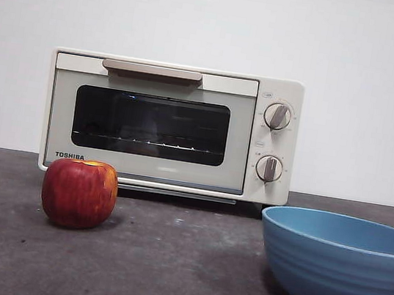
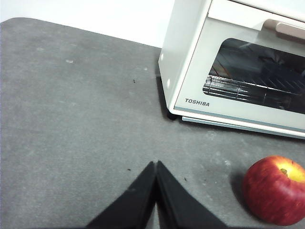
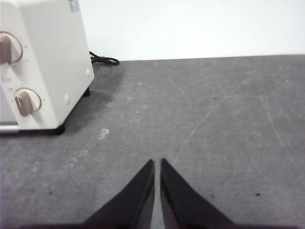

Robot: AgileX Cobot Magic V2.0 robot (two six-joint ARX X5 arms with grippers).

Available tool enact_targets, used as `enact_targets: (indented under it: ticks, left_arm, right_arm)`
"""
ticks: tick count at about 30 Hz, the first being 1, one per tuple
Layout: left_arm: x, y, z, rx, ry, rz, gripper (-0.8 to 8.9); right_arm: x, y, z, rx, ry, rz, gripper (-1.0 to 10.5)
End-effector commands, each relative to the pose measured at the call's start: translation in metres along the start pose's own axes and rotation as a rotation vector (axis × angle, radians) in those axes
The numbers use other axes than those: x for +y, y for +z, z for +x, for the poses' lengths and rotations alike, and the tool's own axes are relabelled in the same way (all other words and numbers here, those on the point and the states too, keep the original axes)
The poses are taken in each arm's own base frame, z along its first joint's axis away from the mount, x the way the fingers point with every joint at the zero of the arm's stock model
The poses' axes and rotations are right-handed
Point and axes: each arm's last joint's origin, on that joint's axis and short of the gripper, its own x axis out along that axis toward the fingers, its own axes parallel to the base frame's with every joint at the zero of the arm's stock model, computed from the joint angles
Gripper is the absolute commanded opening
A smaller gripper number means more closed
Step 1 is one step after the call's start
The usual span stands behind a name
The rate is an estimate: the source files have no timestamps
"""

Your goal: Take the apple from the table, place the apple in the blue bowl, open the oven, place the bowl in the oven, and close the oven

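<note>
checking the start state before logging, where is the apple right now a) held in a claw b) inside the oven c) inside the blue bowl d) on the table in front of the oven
d: the apple sits on the table in front of the closed TOSHIBA toaster oven, apart from the blue bowl, and no claw is touching it.

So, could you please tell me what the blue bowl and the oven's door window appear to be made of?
The blue bowl looks like matte plastic or melamine, going by its dull ridged wall; ceramic is possible. The oven door window looks like dark glass: it reflects and shows the rack inside.
</note>
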Motion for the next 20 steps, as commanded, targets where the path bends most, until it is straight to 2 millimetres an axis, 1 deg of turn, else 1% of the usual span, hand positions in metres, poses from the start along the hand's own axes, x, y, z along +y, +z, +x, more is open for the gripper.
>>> enact_targets:
  ticks: [1,4,7,10,15,20]
  left_arm:
    - [0.002,-0.006,0.002,0.024,0.009,-0.062,0.07]
    - [0.002,-0.006,0.002,0.023,0.009,-0.108,0.07]
    - [0.001,-0.006,0.001,0.027,-0.002,-0.162,0.07]
    - [-0.001,-0.002,-0.001,0.037,-0.045,-0.193,0.07]
    - [-0.007,0.012,-0.007,0.073,-0.107,-0.236,0.07]
    - [-0.014,0.03,-0.013,0.116,-0.142,-0.246,0.07]
  right_arm:
    - [0.0,0.0,0.0,-0.008,0.005,0.108,0.0]
    - [0.0,0.0,0.0,-0.006,0.012,0.147,0.0]
    - [0.002,0.001,0.0,0.0,0.059,0.198,0.0]
    - [0.004,0.007,-0.002,0.003,0.1,0.269,0.0]
    - [0.007,0.029,-0.012,-0.004,0.11,0.287,0.0]
    - [0.011,0.053,-0.019,0.04,0.136,0.281,0.0]
